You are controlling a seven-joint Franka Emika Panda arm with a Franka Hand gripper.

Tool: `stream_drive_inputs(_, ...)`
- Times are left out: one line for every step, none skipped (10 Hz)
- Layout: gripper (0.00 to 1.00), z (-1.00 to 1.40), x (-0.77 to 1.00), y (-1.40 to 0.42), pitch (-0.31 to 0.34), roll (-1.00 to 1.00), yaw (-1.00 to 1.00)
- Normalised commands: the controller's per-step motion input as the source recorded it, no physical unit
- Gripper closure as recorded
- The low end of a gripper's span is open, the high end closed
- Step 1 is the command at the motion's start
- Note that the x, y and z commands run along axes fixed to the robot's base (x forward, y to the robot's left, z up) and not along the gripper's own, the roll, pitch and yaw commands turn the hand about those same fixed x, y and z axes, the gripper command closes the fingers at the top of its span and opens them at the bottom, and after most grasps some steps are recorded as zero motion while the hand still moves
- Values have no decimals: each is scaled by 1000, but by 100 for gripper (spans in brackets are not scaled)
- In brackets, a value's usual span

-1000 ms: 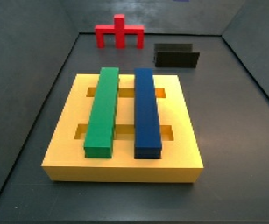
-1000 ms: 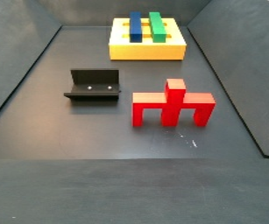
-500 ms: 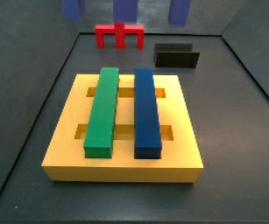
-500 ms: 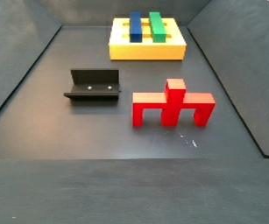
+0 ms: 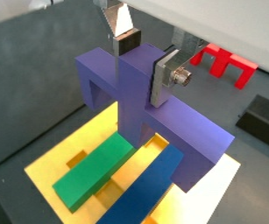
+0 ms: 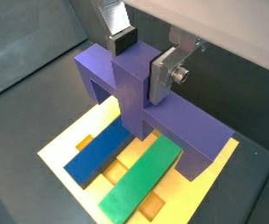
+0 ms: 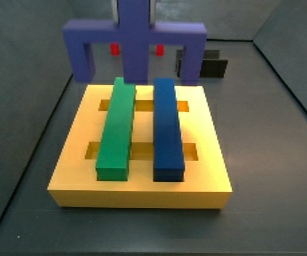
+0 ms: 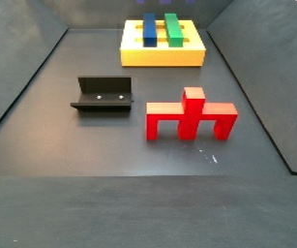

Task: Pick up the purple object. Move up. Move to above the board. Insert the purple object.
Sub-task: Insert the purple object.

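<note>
In both wrist views my gripper [image 5: 146, 59] [image 6: 143, 59] is shut on the central post of the purple object [image 5: 186, 133] [image 6: 186, 131], one silver finger on each side of it. The violet-blue arch hangs in the air with its legs pointing down, over the board [image 5: 81, 140] [image 6: 68, 142]. A side view shows the purple object [image 7: 136, 40] hovering above the far edge of the board [image 7: 142, 190], clear of it; its post runs out of the picture and just the fingertips are in view there. The board [image 8: 163, 59] also shows far off in a side view.
A green bar [image 7: 116, 125] and a dark-blue bar [image 7: 168, 125] lie side by side in the board's slots. The red piece [image 8: 190, 116] stands on the floor beyond the board. The dark fixture [image 8: 103, 95] [image 7: 215, 68] stands beside the red piece.
The purple object has come into a side view from the top edge and now hangs lower and nearer, over the board's far edge. The red piece and fixture have not moved.
</note>
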Motion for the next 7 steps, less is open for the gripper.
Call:
stream_drive_inputs(100, -100, -11, -186, -87, 149, 60)
stream_drive_inputs(100, 0, 0, -120, -46, 129, 29)
stream_drive_inputs(100, 0, -11, -43, -30, 76, 0)
stream_drive_inputs(100, 0, 0, 0, -1, 21, 0)
stream_drive_inputs(100, -77, -6, 0, -33, 0, 0)
stream_drive_inputs(100, -114, -9, 0, -59, 0, 0)
stream_drive_inputs(100, -114, 0, 0, -56, 0, 0)
